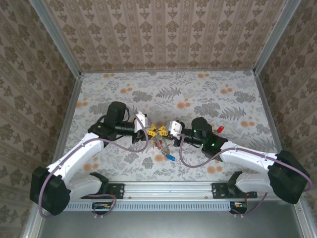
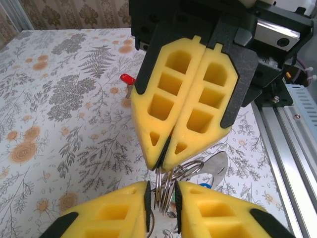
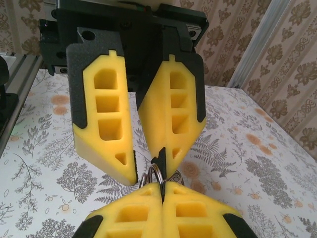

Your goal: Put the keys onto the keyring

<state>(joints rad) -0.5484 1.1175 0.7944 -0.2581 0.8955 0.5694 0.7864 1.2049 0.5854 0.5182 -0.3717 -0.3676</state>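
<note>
Above the table [image 1: 208, 94], both grippers pinch the keyring [image 2: 168, 181]; red key [image 1: 219, 129] apart.

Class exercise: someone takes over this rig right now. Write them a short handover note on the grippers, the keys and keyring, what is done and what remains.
Right gripper: shut on the keyring.
Left gripper: jaws slightly apart around the same ring; grip unclear.
Both meet above mid-table.
Blue key hangs from the ring below the grippers, red key lies beside the right arm, loose.
The blue key is threaded.
Left: thread the loose key.
</note>
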